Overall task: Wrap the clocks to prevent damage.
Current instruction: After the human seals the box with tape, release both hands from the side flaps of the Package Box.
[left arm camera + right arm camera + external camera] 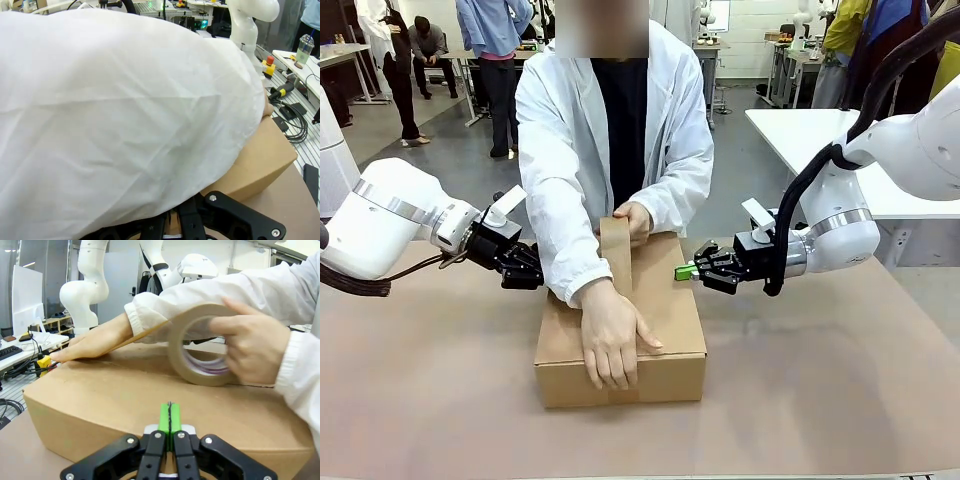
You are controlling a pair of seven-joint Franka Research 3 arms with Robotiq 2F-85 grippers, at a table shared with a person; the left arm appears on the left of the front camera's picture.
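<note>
1. Clocks, the wrapped bundle of the task, could not be made out anywhere; where they lay could not be told from these views.
2. A brown cardboard carton (pixel 620 345) sat closed on the brown table (pixel 840 380), in the middle, between the two arms.
3. No print, label or brand could be read on the carton, the tape or the grippers.
4. A person in a white coat (pixel 570 150) stood at the far side and leaned over the carton.
5. One of the person's hands (pixel 612 340) lay flat on the carton's top, near its front edge.
6. The person's other hand (pixel 250 342) held a brown tape roll (pixel 200 347) upright on the top, with a strip of tape running from it toward the flat hand.
7. The left gripper (pixel 525 268) hovered just beside the carton's far left corner, its jaws pressed together on nothing; in its wrist view the white sleeve (pixel 125 115) covered most of the picture.
8. The right gripper (pixel 685 271) hovered just beside the carton's far right corner, its green pads (pixel 169 418) pressed flat together, holding nothing.
</note>
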